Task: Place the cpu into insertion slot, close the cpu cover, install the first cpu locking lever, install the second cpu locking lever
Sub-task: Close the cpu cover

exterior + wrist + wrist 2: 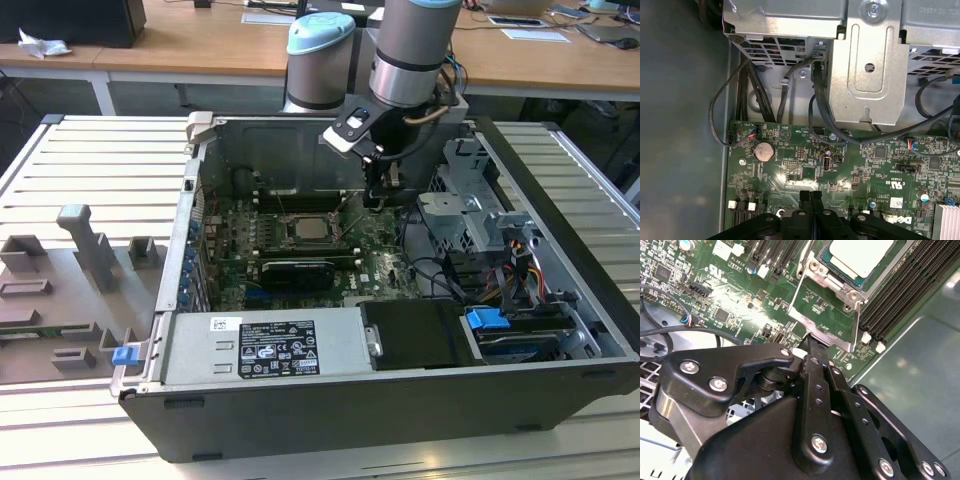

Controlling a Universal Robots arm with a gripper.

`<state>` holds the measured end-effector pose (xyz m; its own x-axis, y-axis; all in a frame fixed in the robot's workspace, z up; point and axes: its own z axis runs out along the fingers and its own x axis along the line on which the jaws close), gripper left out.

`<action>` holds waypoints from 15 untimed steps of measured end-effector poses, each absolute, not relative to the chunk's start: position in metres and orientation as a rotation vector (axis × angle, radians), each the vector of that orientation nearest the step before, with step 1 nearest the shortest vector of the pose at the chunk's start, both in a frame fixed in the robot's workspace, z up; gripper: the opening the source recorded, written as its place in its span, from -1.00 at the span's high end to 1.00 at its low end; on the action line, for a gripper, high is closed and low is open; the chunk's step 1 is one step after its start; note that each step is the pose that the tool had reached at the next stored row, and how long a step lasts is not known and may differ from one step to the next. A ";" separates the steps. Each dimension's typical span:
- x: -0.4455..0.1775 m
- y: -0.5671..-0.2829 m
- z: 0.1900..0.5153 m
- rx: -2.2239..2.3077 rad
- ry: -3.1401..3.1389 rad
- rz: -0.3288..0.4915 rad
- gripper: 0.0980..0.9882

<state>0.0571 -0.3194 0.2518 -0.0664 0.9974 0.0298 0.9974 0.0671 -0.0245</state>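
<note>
The cpu [305, 228] [860, 255], pale and square, lies in the insertion slot [837, 284] on the green board inside the open case. The cpu cover [840, 342], a thin silvery frame, stands tilted up from the slot's edge, with board showing through its window. My gripper [377, 200] [809, 342] [811, 196] hangs just off the slot, on the exterior view's right of it. Its black fingers are shut together, and their tips sit right at the cover's raised free edge. Whether they touch that edge is unclear. Thin wire levers rise beside the slot.
Long black memory slots [900, 295] flank the socket. A black card [290, 270] lies in front of it, with the power supply [270, 345] nearer still. A metal drive cage [470, 215] [870, 60] and cables [820, 110] crowd the exterior view's right. A grey fixture tray [70, 290] sits outside the case.
</note>
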 end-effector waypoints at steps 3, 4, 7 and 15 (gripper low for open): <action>0.056 -0.319 0.252 -2.120 -2.266 -0.004 0.98; 0.056 -0.319 0.252 -2.120 -2.266 -0.004 0.98; 0.055 -0.319 0.252 -2.120 -2.266 -0.004 0.98; 0.052 -0.319 0.252 -2.120 -2.266 -0.004 0.98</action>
